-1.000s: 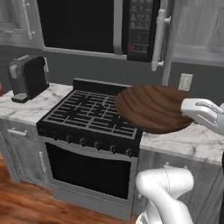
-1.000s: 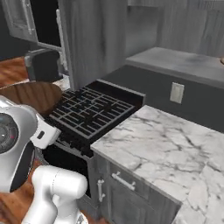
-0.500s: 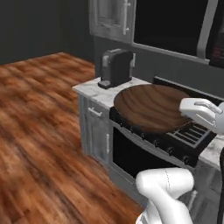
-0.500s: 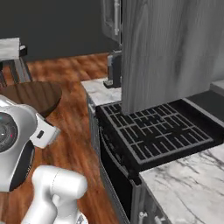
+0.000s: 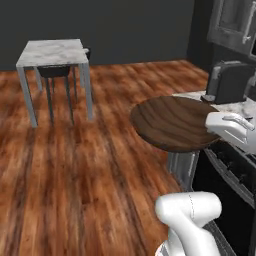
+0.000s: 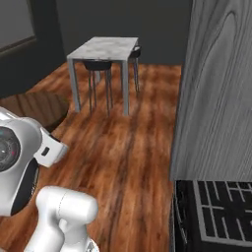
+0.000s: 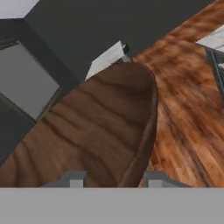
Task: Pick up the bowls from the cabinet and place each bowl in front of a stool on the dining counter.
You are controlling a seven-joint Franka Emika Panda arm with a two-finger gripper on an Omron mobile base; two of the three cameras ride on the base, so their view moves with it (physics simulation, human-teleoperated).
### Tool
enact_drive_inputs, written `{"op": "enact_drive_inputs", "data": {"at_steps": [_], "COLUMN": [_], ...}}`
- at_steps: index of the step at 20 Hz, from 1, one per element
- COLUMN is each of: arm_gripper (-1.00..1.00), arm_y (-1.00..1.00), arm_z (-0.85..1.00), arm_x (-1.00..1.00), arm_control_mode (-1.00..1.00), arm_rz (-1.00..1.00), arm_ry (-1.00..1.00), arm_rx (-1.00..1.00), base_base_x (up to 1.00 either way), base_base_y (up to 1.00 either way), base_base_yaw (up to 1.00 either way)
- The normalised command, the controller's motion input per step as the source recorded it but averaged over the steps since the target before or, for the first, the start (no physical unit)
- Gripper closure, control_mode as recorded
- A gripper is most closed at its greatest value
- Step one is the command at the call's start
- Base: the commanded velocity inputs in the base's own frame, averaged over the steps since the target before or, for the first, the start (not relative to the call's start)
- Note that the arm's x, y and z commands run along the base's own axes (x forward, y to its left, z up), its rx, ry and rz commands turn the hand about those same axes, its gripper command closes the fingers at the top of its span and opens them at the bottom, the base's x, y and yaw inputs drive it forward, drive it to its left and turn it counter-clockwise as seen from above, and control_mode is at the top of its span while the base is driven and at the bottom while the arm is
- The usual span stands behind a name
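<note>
One wooden bowl (image 5: 175, 122) sits clamped by its rim in the gripper (image 7: 116, 179), centre-right of the left base view. The stove of a second ago has swung off right; the dining counter (image 5: 52, 50) now shows upper left, so delivery looks underway.

A marble tabletop (image 6: 104, 47) on grey legs is seen at the far side of a wood floor (image 6: 128, 162), with dark stools (image 6: 98, 65) tucked under it. A dark wooden bowl (image 6: 34, 108) is seen at the left edge, partly hidden behind the white arm. A grey wood-grain panel (image 6: 216, 88) is set at the right, above a black stove grate (image 6: 224, 209).
</note>
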Motion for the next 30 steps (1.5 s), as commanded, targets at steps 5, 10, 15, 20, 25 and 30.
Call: {"op": "enact_drive_inputs", "data": {"at_steps": [5, 10, 15, 20, 25, 30], "arm_gripper": [1.00, 1.00, 1.00, 1.00, 1.00, 1.00], "arm_y": [0.00, 0.00, 0.00, 0.00, 0.00, 0.00], "arm_z": [0.00, 0.00, 0.00, 0.00, 0.00, 0.00], "arm_x": [0.00, 0.00, 0.00, 0.00, 0.00, 0.00], "arm_control_mode": [1.00, 1.00, 1.00, 1.00, 1.00, 1.00], "arm_rz": [0.00, 0.00, 0.00, 0.00, 0.00, 0.00], "arm_ry": [0.00, 0.00, 0.00, 0.00, 0.00, 0.00], "arm_rx": [0.00, 0.00, 0.00, 0.00, 0.00, 0.00], "base_base_x": [0.54, 0.93, 1.00, 1.00, 1.00, 1.00], "base_base_y": [0.32, 0.28, 0.06, 0.00, 0.00, 0.00], "base_base_yaw": [0.70, 0.52, -0.10, -0.23, -0.24, -0.21]}}
